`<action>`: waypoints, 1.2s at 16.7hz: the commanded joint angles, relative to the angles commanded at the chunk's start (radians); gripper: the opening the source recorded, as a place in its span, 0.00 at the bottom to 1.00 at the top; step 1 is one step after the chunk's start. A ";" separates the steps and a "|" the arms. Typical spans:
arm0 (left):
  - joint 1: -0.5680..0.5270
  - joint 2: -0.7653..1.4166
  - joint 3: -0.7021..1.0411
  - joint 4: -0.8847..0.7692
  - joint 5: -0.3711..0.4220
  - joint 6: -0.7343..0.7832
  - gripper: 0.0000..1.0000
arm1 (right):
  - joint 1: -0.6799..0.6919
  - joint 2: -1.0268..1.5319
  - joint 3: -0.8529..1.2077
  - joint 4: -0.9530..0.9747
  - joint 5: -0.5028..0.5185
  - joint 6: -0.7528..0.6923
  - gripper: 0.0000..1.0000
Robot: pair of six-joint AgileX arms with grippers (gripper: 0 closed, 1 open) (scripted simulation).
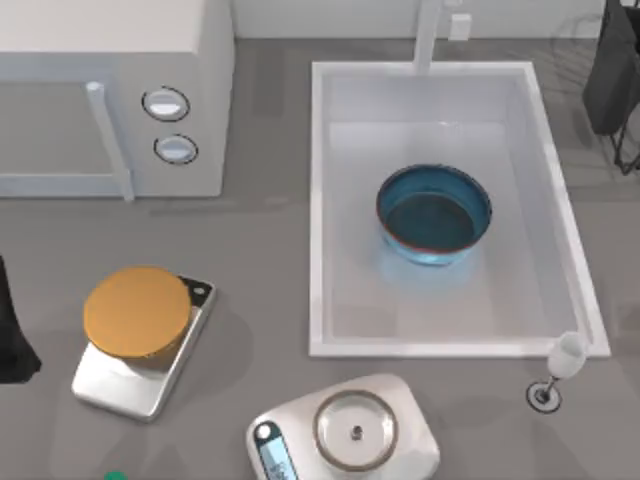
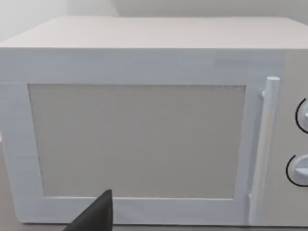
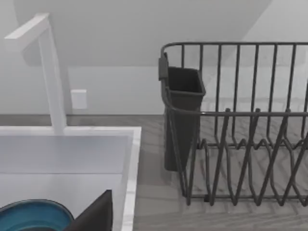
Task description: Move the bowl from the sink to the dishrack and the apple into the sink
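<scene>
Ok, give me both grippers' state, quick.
Left gripper: cannot be told, facing the microwave.
Right gripper: cannot be told, above the sink.

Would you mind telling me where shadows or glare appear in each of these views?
Top view: soft shadows fall beside the scale with the orange disc and the wine glass, and the blue bowl casts a bluish glow on the sink floor. Left wrist view: the microwave is evenly lit, without glare. Right wrist view: the dishrack throws faint striped shadows on the counter.
</scene>
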 joint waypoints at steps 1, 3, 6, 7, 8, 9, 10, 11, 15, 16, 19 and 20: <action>0.000 0.000 0.000 0.000 0.000 0.000 1.00 | 0.010 0.072 0.069 -0.031 0.005 0.006 1.00; 0.000 0.000 0.000 0.000 0.000 0.000 1.00 | 0.037 0.244 0.228 -0.105 0.016 0.023 1.00; 0.000 0.000 0.000 0.000 0.000 0.000 1.00 | 0.088 0.557 0.514 -0.243 0.029 0.066 1.00; 0.000 0.000 0.000 0.000 0.000 0.000 1.00 | 0.108 0.671 0.617 -0.294 0.033 0.084 1.00; 0.000 0.000 0.000 0.000 0.000 0.000 1.00 | 0.129 0.789 0.724 -0.345 0.037 0.104 1.00; 0.000 0.000 0.000 0.000 0.000 0.000 1.00 | 0.150 0.910 0.833 -0.399 0.041 0.126 1.00; 0.000 0.000 0.000 0.000 0.000 0.000 1.00 | 0.173 1.032 0.944 -0.454 0.046 0.149 1.00; 0.000 0.000 0.000 0.000 0.000 0.000 1.00 | 0.196 1.155 1.056 -0.510 0.050 0.173 1.00; 0.000 0.000 0.000 0.000 0.000 0.000 1.00 | 0.289 1.623 1.502 -0.732 0.068 0.274 1.00; 0.000 0.000 0.000 0.000 0.000 0.000 1.00 | 0.311 1.730 1.605 -0.785 0.072 0.300 1.00; 0.000 0.000 0.000 0.000 0.000 0.000 1.00 | 0.374 2.016 1.883 -0.931 0.082 0.376 1.00; 0.000 0.000 0.000 0.000 0.000 0.000 1.00 | 0.393 2.095 1.962 -0.974 0.085 0.399 1.00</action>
